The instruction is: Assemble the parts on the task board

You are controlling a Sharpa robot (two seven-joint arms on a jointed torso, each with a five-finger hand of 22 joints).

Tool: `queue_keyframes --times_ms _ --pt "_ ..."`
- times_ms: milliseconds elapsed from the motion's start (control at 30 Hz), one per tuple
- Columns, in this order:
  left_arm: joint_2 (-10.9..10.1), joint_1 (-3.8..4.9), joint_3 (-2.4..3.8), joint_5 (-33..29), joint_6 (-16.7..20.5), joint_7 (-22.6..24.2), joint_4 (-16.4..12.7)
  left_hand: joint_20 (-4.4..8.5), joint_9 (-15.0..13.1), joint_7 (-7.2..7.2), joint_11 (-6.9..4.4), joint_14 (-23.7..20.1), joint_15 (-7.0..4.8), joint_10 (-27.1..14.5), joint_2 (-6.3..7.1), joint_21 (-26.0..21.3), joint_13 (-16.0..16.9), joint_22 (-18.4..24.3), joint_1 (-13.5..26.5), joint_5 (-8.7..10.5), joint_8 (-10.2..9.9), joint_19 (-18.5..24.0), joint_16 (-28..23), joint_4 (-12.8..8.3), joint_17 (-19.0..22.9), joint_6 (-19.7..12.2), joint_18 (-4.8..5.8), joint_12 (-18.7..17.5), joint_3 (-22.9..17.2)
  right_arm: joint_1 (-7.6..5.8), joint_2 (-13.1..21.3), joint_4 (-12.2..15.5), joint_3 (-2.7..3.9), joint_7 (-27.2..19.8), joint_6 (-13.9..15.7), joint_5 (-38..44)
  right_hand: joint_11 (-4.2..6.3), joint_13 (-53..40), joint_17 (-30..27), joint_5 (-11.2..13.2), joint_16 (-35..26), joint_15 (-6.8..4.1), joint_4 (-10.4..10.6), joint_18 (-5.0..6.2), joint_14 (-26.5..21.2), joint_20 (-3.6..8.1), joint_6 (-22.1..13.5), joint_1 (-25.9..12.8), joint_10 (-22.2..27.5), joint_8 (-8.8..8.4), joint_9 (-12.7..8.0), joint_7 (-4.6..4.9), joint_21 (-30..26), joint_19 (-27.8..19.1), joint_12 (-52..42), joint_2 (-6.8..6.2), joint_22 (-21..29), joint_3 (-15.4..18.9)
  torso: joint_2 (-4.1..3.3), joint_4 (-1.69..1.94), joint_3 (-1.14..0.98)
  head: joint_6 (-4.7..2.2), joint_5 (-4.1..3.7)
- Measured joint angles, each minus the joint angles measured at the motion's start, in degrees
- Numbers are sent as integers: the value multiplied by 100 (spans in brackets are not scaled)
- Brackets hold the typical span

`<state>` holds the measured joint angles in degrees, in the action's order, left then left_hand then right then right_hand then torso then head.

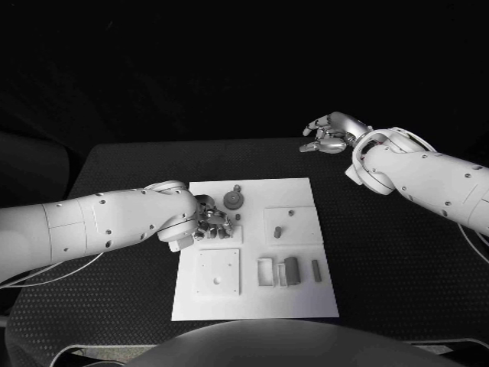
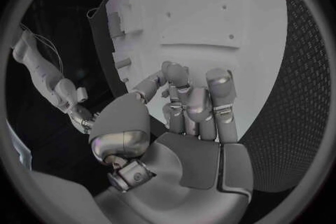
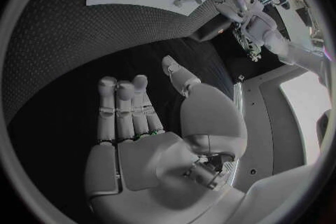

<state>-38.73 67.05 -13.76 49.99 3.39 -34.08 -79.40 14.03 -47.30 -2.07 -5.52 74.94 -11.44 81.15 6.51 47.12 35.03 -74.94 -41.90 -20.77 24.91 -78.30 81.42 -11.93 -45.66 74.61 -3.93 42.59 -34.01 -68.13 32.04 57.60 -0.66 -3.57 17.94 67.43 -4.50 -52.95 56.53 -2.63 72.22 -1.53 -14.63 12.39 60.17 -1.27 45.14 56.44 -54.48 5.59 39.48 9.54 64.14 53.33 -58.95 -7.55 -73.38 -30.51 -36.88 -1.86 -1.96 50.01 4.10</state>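
No writing is readable. One white task board (image 1: 256, 306) lies mid-bench; grey parts (image 1: 292, 271) rest on it. Left hand (image 1: 212, 219) curls over its left side, grasp unclear. Right hand (image 1: 331, 135) hovers far right, fingers apart, empty

You are looking down at a black desk (image 1: 399, 260) whose top has a fine woven or dotted texture, with rounded corners at its far edge. Beyond it the room falls away into near-total darkness, so you cannot make out walls or windows. To the far left of the desk sits a dim, dark grey shape (image 1: 19, 164), possibly a seat or panel; you cannot tell which. Light falls from above onto the desk's middle.
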Motion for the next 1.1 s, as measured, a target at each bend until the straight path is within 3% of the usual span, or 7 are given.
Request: queue_keyframes --times_ms 133,300,700,1100 --pt "-17 0 0 -6 0 9 20 0 -3 0 0 0 0 0 3 0 -13 0 3 20 0 0 0 24 7 0 2 0 -17 0 7 0 0 -1 0 0 0 0 0 0 0 0 0 0 0 0 -1 0 0 0 0 -1 0 0 0 0 0 0 1 1 0 0 -1" --pt "-28 0 2 -13 -1 27 33 -1 -15 0 0 0 0 0 -135 0 -35 1 -135 -4 0 0 24 -76 20 0 5 24 -20 0 11 0 0 -1 -1 0 -10 5 0 -2 0 5 0 0 -5 0 -16 0 11 0 0 -3 0 0 0 0 0 0 1 3 2 0 -1" --pt "-56 5 8 -24 -37 93 35 -1 -20 0 -1 0 0 0 -222 0 -56 2 -222 -47 0 0 23 -182 33 0 39 23 -32 0 14 1 0 -2 -3 0 -21 10 -4 -2 0 10 0 0 -10 -9 -36 0 21 0 -5 1 0 -9 0 0 -1 0 1 4 3 0 8" --pt "-123 10 16 -43 -132 169 10 -22 -20 0 -1 0 0 0 -206 0 -67 2 -251 -46 0 20 23 -227 41 0 44 23 -14 0 16 1 0 -3 -4 0 -21 10 -4 -2 0 12 0 -1 -12 -10 -24 0 21 0 -5 13 0 -10 0 0 -1 0 1 3 1 0 14"
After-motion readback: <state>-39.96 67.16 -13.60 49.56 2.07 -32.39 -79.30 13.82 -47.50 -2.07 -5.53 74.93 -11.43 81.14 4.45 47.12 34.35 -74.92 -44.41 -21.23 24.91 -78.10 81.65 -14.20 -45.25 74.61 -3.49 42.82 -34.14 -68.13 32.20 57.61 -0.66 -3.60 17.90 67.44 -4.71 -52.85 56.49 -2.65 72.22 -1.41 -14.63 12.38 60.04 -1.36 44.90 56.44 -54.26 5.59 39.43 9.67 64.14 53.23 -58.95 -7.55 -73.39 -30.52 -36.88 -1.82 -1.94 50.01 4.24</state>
